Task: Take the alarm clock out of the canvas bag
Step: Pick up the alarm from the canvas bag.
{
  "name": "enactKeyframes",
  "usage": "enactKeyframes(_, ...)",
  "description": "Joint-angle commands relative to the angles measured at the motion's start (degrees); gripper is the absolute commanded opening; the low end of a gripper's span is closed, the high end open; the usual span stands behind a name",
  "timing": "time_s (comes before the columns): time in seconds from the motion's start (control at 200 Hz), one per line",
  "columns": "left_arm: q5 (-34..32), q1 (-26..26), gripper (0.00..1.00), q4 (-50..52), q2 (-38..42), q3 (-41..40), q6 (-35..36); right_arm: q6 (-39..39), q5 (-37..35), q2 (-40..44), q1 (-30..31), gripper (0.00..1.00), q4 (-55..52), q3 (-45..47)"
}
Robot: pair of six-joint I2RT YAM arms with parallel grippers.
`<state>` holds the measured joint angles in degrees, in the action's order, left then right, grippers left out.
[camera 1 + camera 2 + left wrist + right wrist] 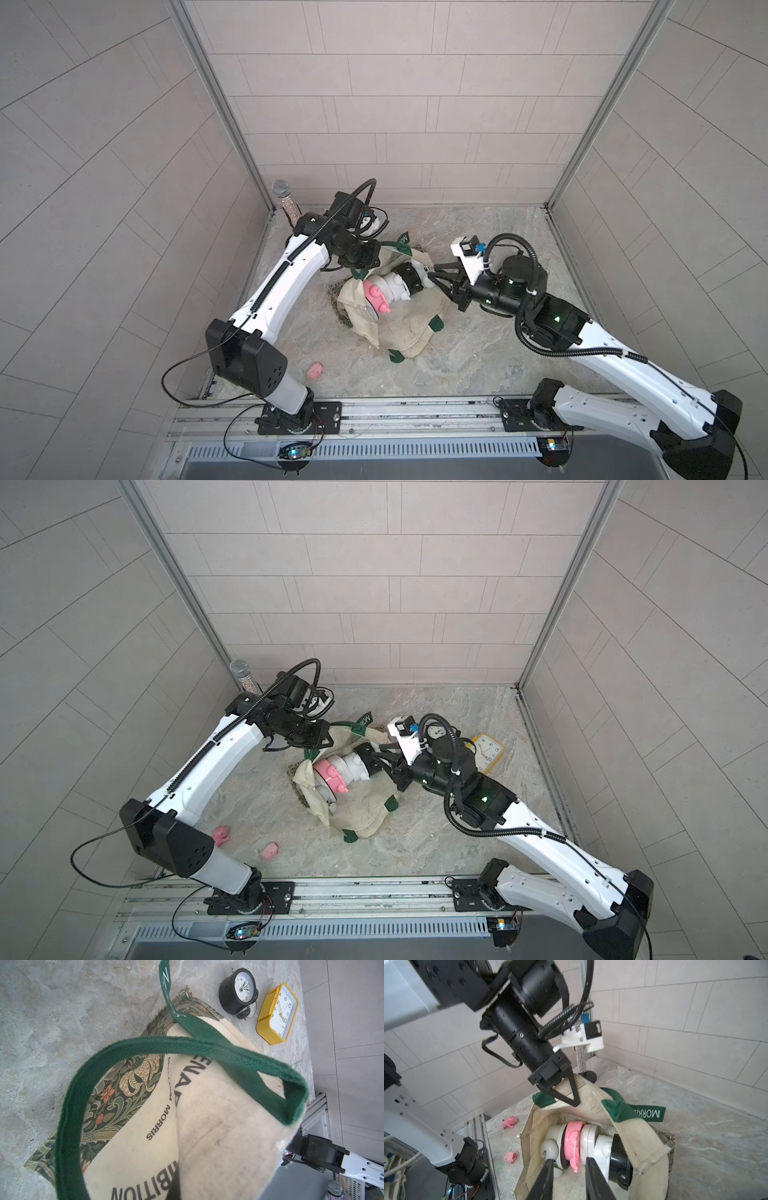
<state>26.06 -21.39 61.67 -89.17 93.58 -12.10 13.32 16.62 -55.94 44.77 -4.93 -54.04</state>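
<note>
Nearest lens, right wrist view: right gripper (569,1159), jaws part open, set at mouth of canvas bag (643,1147), fingers still short of the clocks.

Canvas bag: cream, green straps, dark lettering, patterned base band. Lies on its side mid-table (457,365), mouth toward right arm.

Contents seen in bag mouth, in a row: white bell clock (550,1147), pink alarm clock, plain white clock (589,1136), black-cased clock (620,1157).

Left gripper (576,1103): pinched tight on bag's upper rim btwn strap ends; holds rim raised.

Outside bag:
- black round clock (239,991) + yellow square clock (278,1013), side by side on table, near bag's base band.
- pink pig toy (270,850) + second pig (222,835), well apart from bag, left-arm side.
- microphone (281,189), upright, back corner, well apart from bag.
</note>
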Motion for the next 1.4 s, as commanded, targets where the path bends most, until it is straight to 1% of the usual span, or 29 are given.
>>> enactKeyframes(0.0,1.5,0.4,0.0,-5.9,4.5,0.8,-1.6,-6.2,-6.4,-1.6,4.1,0.28,0.2,0.3)
enactKeyframes(0.065,1.3,0.4,0.0,-6.1,4.6,0.6,-1.9,-6.9,-9.3,-3.3,5.5,0.26,0.8,0.9)
enactKeyframes(0.19,1.0,0.4,0.0,-6.2,4.5,0.4,-2.1,-8.0,-11.8,-6.6,6.5,0.22,-0.3,0.6)
enactKeyframes(0.295,0.9,0.5,0.0,-6.4,4.7,0.1,-2.4,-6.6,-15.1,-9.6,8.0,0.17,2.4,1.6)
enactKeyframes(0.355,0.6,0.5,0.0,-6.5,4.6,0.1,-2.6,-6.2,-16.8,-11.6,9.2,0.15,4.3,2.0)
enactKeyframes(0.41,0.6,0.5,0.0,-6.6,4.5,0.1,-2.7,-6.0,-19.8,-13.4,10.4,0.15,4.8,1.8)
enactKeyframes(0.54,0.9,0.6,0.0,-6.7,4.3,0.2,-2.9,-5.5,-23.1,-17.5,12.0,0.15,5.8,1.2)
enactKeyframes(0.731,0.8,0.9,0.0,-6.6,3.9,-0.1,-3.0,-4.8,-24.0,-22.6,12.3,0.15,6.2,-0.2)
enactKeyframes(0.831,1.3,0.9,0.0,-6.6,3.8,-0.1,-3.1,-4.1,-25.9,-25.1,12.3,0.15,5.5,-1.2)
enactKeyframes(0.996,1.4,0.9,0.0,-6.6,3.9,-0.2,-3.1,-2.2,-25.9,-28.5,12.3,0.19,4.8,-2.9)
enactKeyframes(1.141,1.8,0.9,0.0,-6.6,3.9,-0.2,-3.1,-0.7,-22.6,-30.7,12.3,0.23,7.0,-3.5)
enactKeyframes(1.276,2.0,0.8,0.0,-6.6,4.1,-0.4,-3.1,0.2,-18.1,-33.3,12.3,0.24,9.1,-4.6)
enactKeyframes(1.396,2.1,0.8,0.0,-6.5,4.2,-0.5,-3.0,0.7,-16.7,-35.2,12.3,0.24,9.6,-5.2)
